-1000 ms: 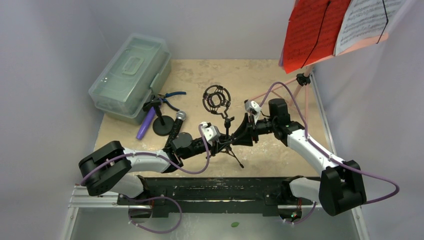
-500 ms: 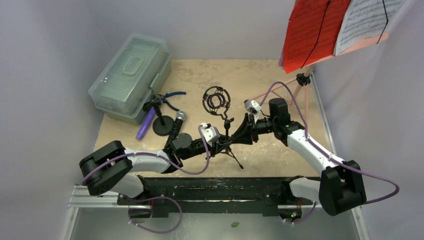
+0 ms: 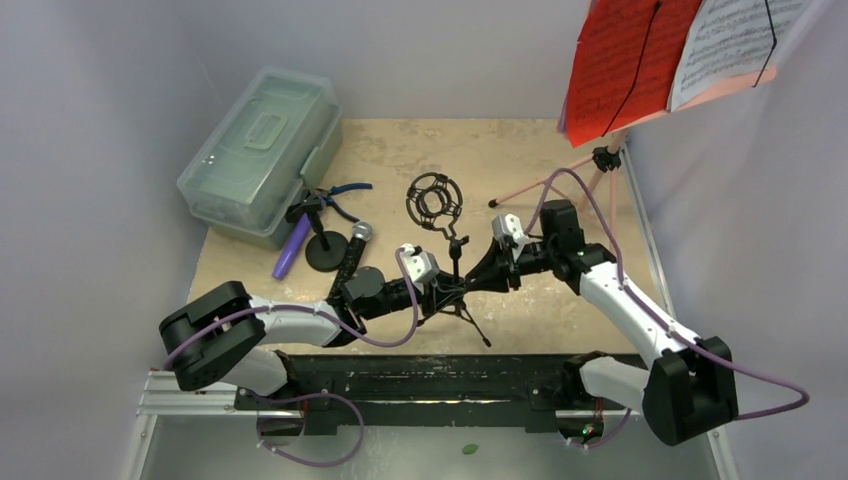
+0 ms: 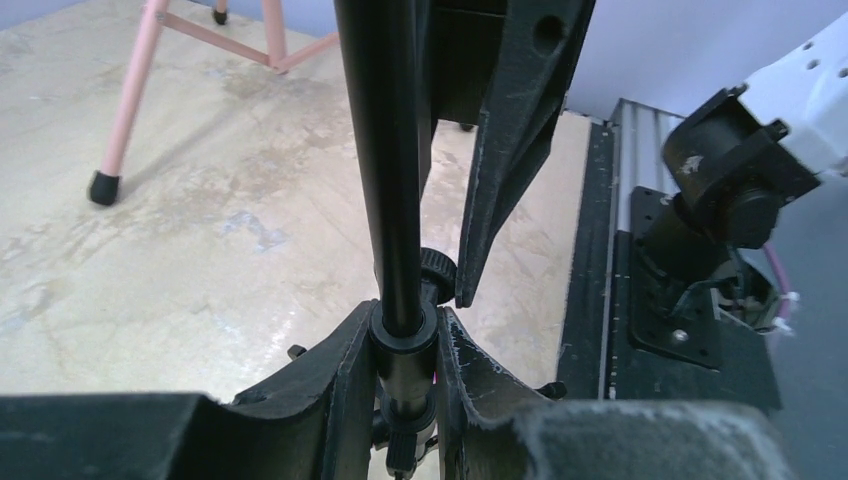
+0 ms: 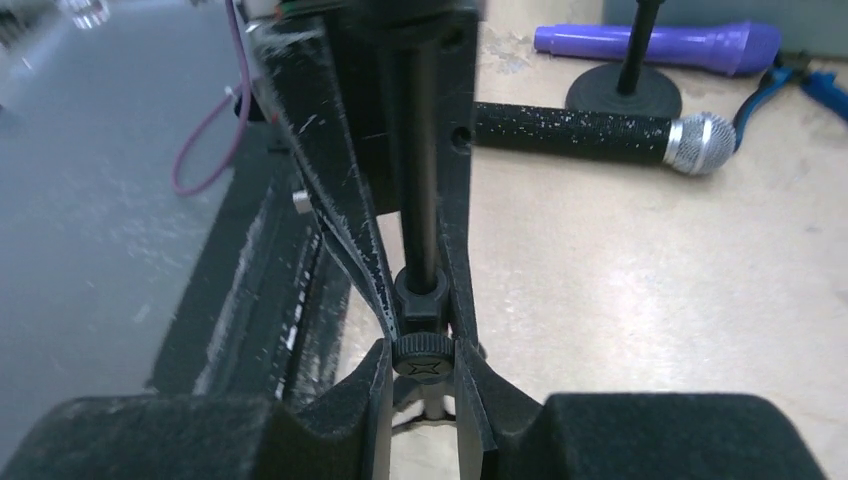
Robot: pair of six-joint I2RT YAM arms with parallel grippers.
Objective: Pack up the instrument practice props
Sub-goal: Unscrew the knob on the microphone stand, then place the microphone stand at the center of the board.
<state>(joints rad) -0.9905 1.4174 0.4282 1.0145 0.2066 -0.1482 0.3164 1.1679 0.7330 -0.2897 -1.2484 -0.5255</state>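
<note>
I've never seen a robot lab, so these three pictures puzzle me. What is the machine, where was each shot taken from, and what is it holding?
These are two robot arms bolted at the near edge of a table, each ending in a two-finger gripper. The wide picture comes from a fixed camera above and behind them; the close-ups come from a camera on each wrist. On the table lie a clear plastic case, blue-handled pliers, a purple microphone and a black-silver microphone; a pink music stand with red and white pages stands back right. Both arms meet at a black mic tripod: the left gripper clamps its pole, the right gripper pinches a small knob on it.
</note>
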